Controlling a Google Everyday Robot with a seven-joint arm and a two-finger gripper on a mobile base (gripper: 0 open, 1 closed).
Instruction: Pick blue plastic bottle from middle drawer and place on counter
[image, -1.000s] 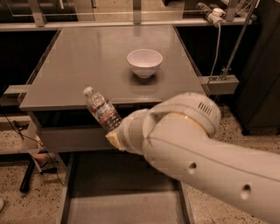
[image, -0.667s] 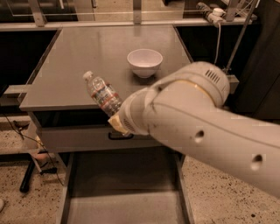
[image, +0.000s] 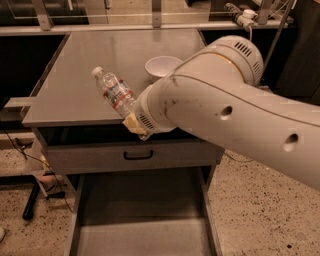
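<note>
We looked from one camera, high and near, facing the counter (image: 90, 65) at 12 o'clock, drawer (image: 140, 220) at 6; the arm (image: 225, 110) filled 4 o'clock, its gripper (image: 131, 121) clasping the bottle (image: 115, 92) mid-frame.

We see the gripper (image: 133, 124) has come up a fair bit since a second ago and it's now level with the counter's (image: 75, 95) front edge. The blue plastic bottle (image: 114, 92) it's clamping rode up too, cap up-left of the gripper. The arm now hides part of the white bowl (image: 159, 66) behind the gripper.
</note>
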